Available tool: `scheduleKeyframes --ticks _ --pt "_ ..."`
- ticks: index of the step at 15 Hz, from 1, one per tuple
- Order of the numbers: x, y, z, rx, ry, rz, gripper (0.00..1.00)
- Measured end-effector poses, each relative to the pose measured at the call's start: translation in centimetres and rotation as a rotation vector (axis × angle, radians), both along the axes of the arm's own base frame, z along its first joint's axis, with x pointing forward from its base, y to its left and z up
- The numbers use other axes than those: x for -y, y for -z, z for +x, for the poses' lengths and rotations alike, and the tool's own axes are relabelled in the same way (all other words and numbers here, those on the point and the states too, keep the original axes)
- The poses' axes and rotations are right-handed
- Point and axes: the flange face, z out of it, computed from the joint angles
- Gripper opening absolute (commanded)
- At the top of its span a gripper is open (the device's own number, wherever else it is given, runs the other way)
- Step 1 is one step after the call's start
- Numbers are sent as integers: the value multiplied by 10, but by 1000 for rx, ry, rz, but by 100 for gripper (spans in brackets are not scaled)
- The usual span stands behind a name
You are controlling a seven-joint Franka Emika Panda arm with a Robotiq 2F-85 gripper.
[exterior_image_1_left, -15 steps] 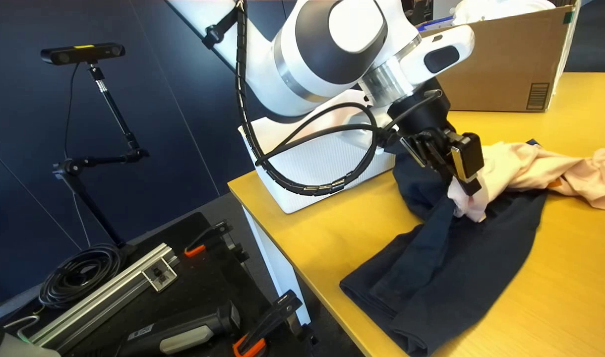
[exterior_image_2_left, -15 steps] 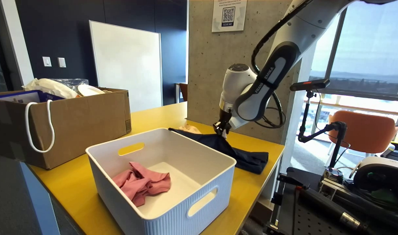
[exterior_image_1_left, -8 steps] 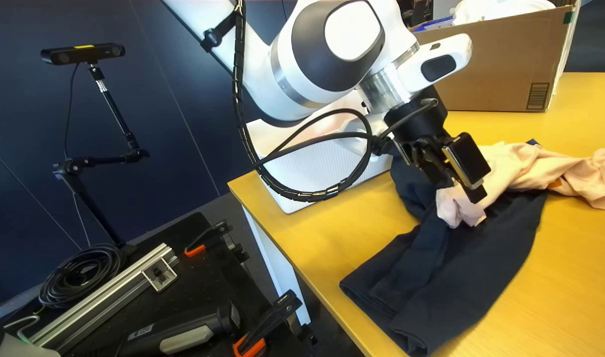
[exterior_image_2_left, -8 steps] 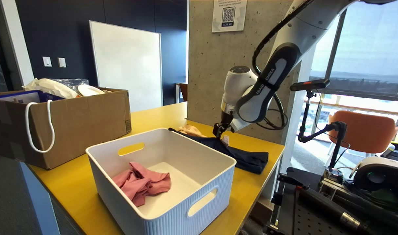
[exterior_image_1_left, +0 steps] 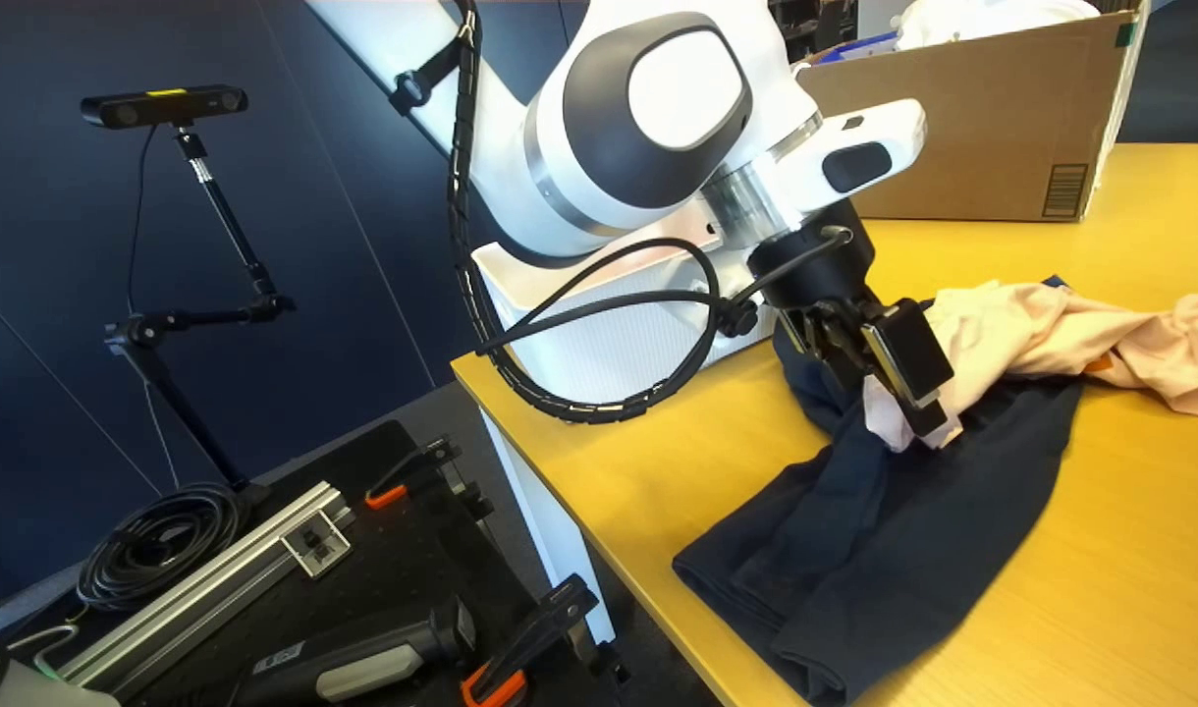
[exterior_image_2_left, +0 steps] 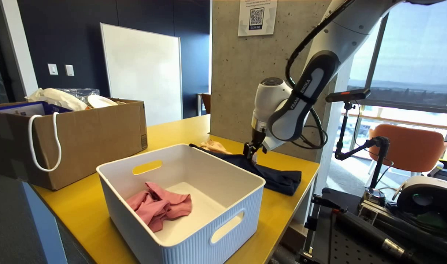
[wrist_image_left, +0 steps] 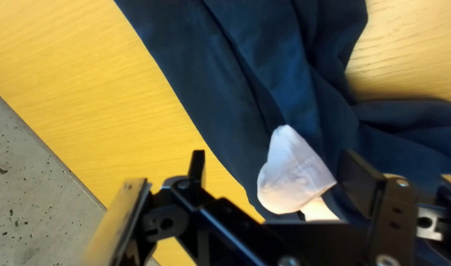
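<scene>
Toward 4 o'clock, wrist view: straddling pale cloth (wrist_image_left: 294, 175) with spread, empty pincer (wrist_image_left: 273, 170) | Step: likely grasp alignment | Next: presumably clench

Filled cardboard box (exterior_image_2_left: 102, 141), whiteboard (exterior_image_2_left: 144, 77), poster (exterior_image_2_left: 257, 17) on concrete pillar (exterior_image_2_left: 238, 88), orange chair (exterior_image_2_left: 416, 150) near window (exterior_image_2_left: 421, 47)

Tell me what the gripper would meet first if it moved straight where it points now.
Probably the pale pink cloth, whose end shows between the jaws of the open gripper; the navy garment lies beneath. Depth is unclear.
</scene>
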Motion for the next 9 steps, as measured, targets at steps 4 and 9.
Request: scheduleKeyframes --ticks 4,9 --pt "4 0 -1 5 21 5 27" --pt "9 -2 -2 13 42 4 0"
